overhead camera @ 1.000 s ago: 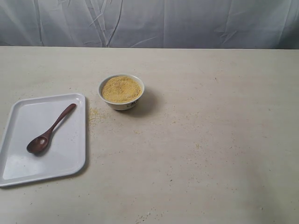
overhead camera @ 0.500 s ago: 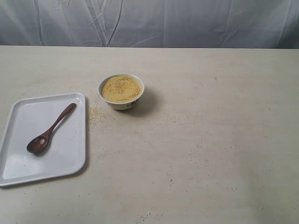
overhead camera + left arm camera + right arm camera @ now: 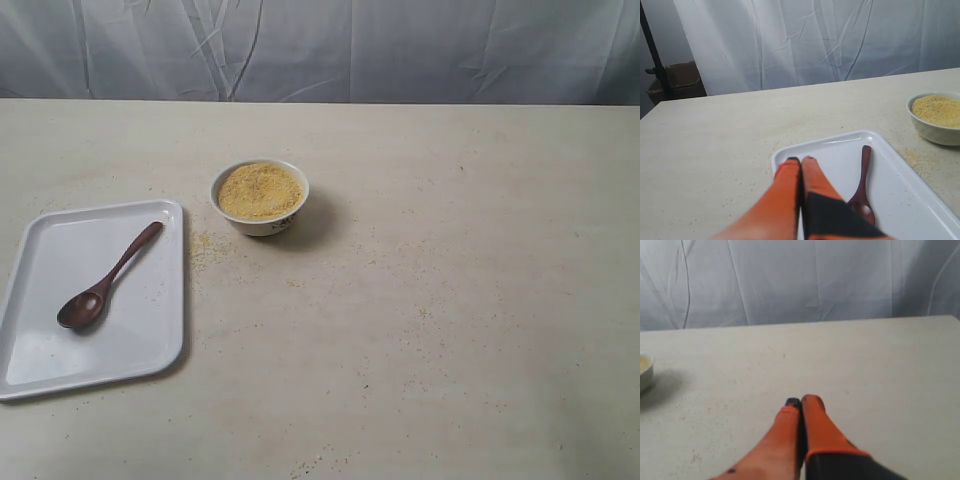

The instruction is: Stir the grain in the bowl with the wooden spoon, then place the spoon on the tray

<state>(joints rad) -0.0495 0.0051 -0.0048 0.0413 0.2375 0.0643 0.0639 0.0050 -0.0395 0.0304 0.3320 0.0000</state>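
The dark reddish-brown wooden spoon lies on the flat white rectangular tray. The left tool and right tool are fully closed, empty.

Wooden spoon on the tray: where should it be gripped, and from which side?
Probably the slim handle of the wooden spoon, around its middle, coming straight down with jaws closing across its width. It lies flat on the tray, so only the top is open; the oval end is wider. The left gripper, shut now, is nearest.
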